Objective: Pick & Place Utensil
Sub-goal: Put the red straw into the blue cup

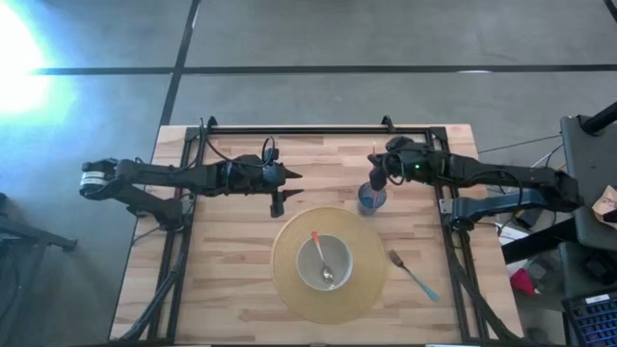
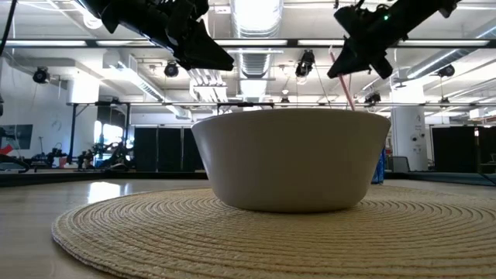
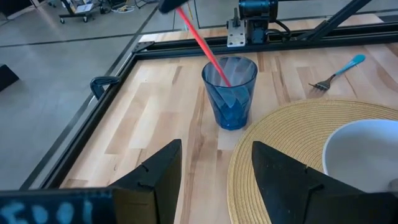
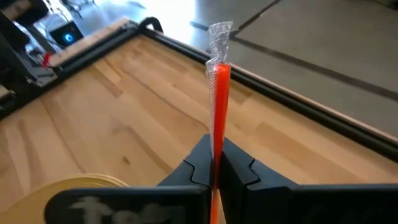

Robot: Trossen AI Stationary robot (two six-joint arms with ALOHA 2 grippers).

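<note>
The right gripper [image 4: 214, 174] is clenched on a thin red plastic straw [image 3: 205, 46] with a scrap of clear wrapper at its top end, holding it slanted over a translucent blue plastic cup [image 3: 229, 92] that stands on the wooden slat table [image 1: 231, 251] just beside a round woven straw placemat [image 1: 328, 265]. The straw's lower end sits inside the cup; whether it touches the bottom is not clear. The left gripper [image 3: 214, 165] hangs near the cup with its fingers spread and empty

The risk here is the lean: if the straw is let go at this slant, its weight against the rim could tip the light cup, or the straw could slide out onto the table. Pushing down while still gripping could also shove the cup sideways toward the placemat

On the placemat a white ceramic bowl [image 1: 324, 262] holds a metal spoon with an orange handle [image 1: 321, 258], and a metal fork with a light blue handle [image 1: 413, 274] lies on the table beside it
</note>
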